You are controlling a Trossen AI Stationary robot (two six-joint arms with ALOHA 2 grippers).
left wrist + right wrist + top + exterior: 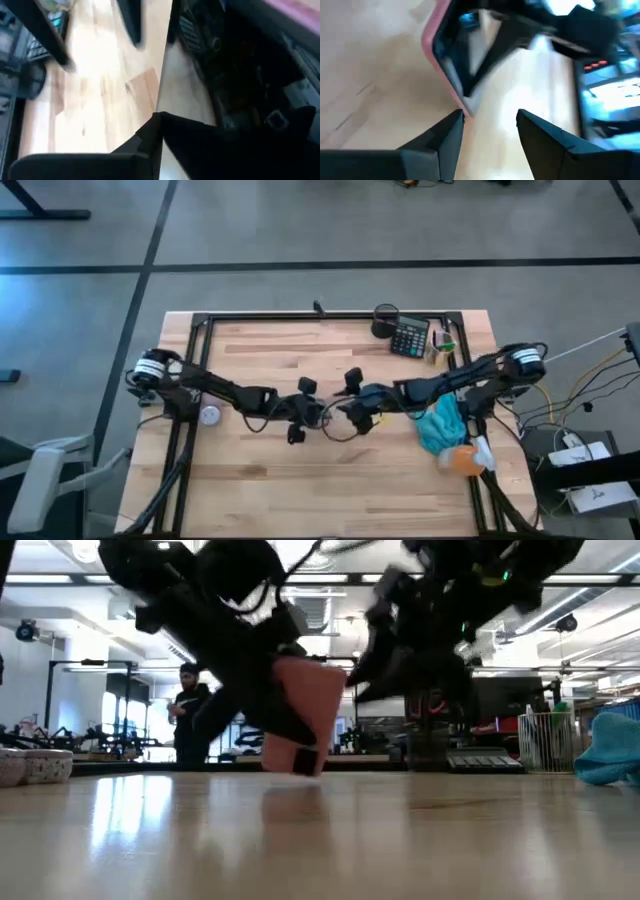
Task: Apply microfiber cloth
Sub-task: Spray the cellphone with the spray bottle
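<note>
While grippers meet mid-table, microfiber cloth (441, 426) apart beside the right gripper's (487, 122) parted, empty fingers.

The worktop (260, 480) carries one blue cloth (441, 427), one orange spray bottle (465, 458), one calculator (410, 338), one black mesh cup (385, 319) and one pink-cased phone (303, 716). Two arms reach over it, each with one gripper: left (300, 412), right (352, 405). One person (188, 712) stands beyond the far edge.
</note>
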